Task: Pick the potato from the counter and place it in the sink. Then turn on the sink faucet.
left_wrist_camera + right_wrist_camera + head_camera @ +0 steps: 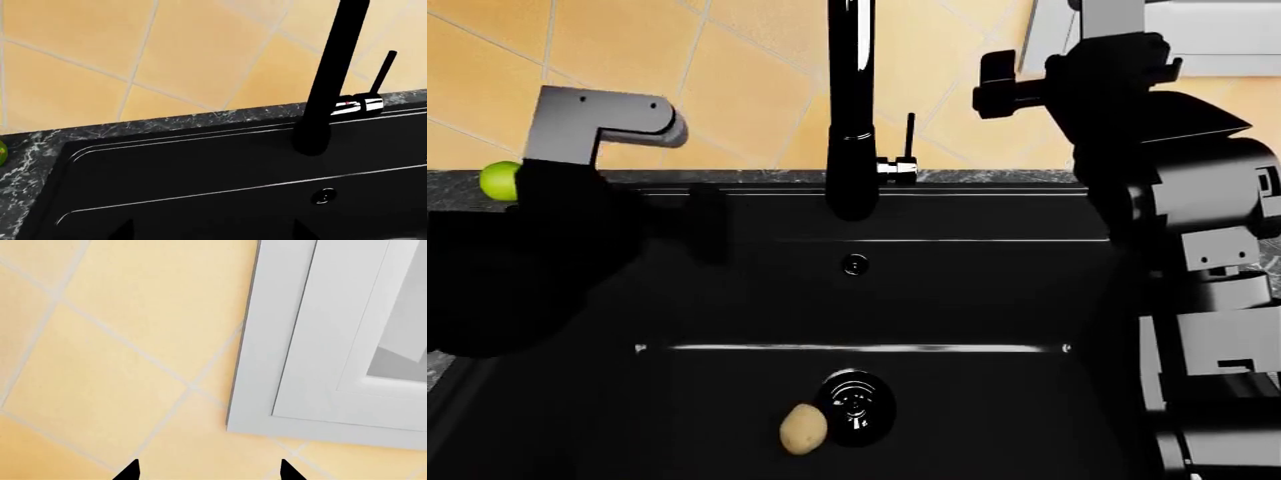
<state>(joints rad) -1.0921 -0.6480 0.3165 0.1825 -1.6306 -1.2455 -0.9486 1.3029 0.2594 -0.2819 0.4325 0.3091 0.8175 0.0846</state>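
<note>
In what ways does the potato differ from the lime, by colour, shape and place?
The potato is tan-yellow and oval; the lime is bright green and round. The potato lies inside the sink beside the drain; the lime sits on the counter, partly hidden by the left arm. Both are small.

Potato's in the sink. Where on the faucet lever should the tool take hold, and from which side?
Grip the thin black lever near its free top end, above the chrome joint. It stands upright on the faucet's right, so the right tool, raised on that side, probably suits, coming in from the right.
</note>
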